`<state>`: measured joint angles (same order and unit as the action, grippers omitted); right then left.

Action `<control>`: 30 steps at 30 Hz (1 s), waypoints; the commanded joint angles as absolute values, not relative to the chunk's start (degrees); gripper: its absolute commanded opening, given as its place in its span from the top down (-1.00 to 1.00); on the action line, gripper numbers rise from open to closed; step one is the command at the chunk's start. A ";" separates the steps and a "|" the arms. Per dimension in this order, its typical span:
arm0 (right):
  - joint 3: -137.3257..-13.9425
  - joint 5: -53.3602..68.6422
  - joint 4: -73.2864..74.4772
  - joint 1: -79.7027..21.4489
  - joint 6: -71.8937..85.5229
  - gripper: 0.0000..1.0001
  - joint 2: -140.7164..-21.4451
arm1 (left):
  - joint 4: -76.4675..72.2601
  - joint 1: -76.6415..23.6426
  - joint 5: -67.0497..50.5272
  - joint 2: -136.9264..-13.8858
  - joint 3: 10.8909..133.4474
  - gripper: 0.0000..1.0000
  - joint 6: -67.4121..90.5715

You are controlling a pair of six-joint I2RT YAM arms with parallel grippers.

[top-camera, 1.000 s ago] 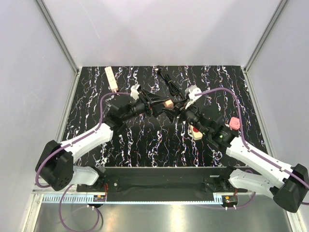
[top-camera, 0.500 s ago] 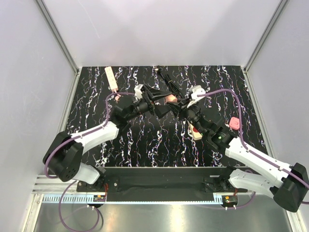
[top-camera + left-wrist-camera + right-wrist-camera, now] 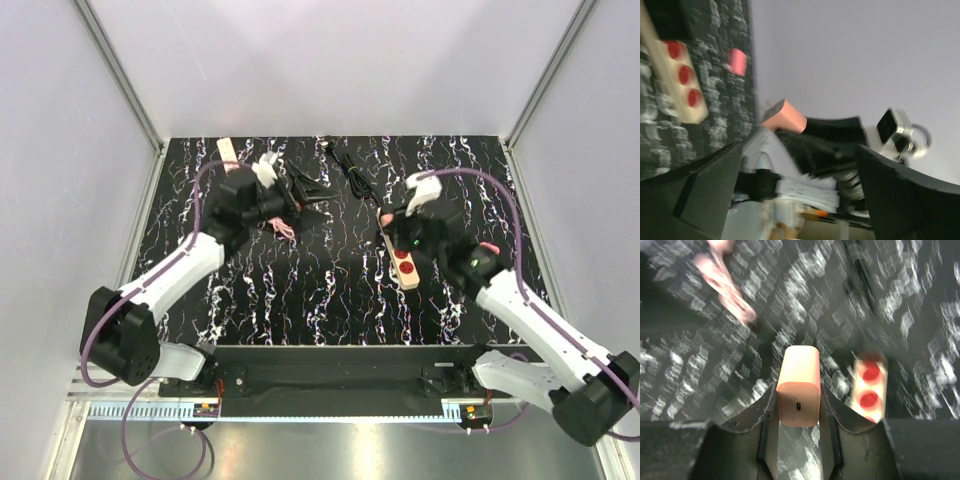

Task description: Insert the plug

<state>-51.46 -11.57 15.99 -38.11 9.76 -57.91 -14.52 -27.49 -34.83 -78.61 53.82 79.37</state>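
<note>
While the right end effector [image 3: 799, 392] pinches the pink plug [image 3: 799, 372], the plug hangs just beside the power strip [image 3: 870, 387]. Left of the strip, the left end effector [image 3: 305, 195] is wide open and empty.

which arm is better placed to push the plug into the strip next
Right. The right gripper is shut on the plug, close to the power strip. The left gripper is open, empty and farther from the strip.
</note>
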 commanded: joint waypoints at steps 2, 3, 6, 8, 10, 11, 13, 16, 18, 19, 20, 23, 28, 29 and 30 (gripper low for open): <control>-59.05 1.50 35.99 -26.38 10.29 1.00 -62.65 | 17.10 -24.26 -35.52 -75.06 65.72 -0.98 48.82; -59.76 0.28 37.77 -26.19 8.20 1.00 -65.45 | 20.62 -24.17 -34.20 -75.41 69.83 -0.98 41.38; -61.87 -0.63 42.35 -24.88 6.51 1.00 -71.69 | 32.58 -24.96 -21.95 -76.81 77.83 -0.98 29.32; -62.49 -0.26 43.50 -24.52 6.42 1.00 -76.43 | 38.74 -26.80 -15.76 -77.86 81.20 -0.98 24.55; -62.93 -0.61 43.42 -24.43 6.42 1.00 -80.31 | 41.47 -28.12 -8.11 -79.27 83.67 -0.98 19.88; -63.19 -0.70 43.42 -24.43 6.33 1.00 -81.38 | 41.57 -28.12 -6.95 -79.54 83.24 -0.98 18.82; -63.89 -1.05 43.16 -24.43 6.15 1.00 -82.87 | 40.70 -28.30 -2.92 -79.28 81.57 -0.98 17.58; -63.98 -2.63 41.84 -24.43 5.19 1.00 -84.28 | 37.79 -28.13 -2.10 -78.66 76.65 -0.98 17.31; -64.25 -3.95 41.49 -24.35 4.66 1.00 -84.81 | 37.80 -27.86 -6.04 -78.84 76.90 -0.98 17.49; -64.34 -3.69 41.22 -24.17 4.48 1.00 -85.25 | 37.88 -27.86 -6.33 -78.75 76.90 -0.98 17.58; -64.60 -3.43 41.31 -24.08 4.31 1.00 -85.60 | 37.71 -27.86 -6.15 -78.49 76.90 -0.98 17.67; -65.74 -2.99 41.22 -23.99 3.87 1.00 -86.83 | 37.71 -27.77 -4.66 -77.18 76.38 -0.98 17.84; -68.11 -2.47 40.87 -23.29 2.99 1.00 -89.12 | 37.44 -27.77 -3.78 -75.68 75.94 -0.98 17.84; -68.46 -2.11 40.78 -22.86 2.47 1.00 -89.90 | 37.35 -27.77 -3.61 -75.50 75.85 -0.98 17.75; -69.08 -2.02 40.78 -22.59 2.29 1.00 -90.35 | 37.44 -27.69 -3.43 -75.50 75.85 -0.98 17.75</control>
<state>-65.67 -2.31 41.82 -23.75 4.08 -89.25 39.42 -27.92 -5.41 -78.17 75.94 18.94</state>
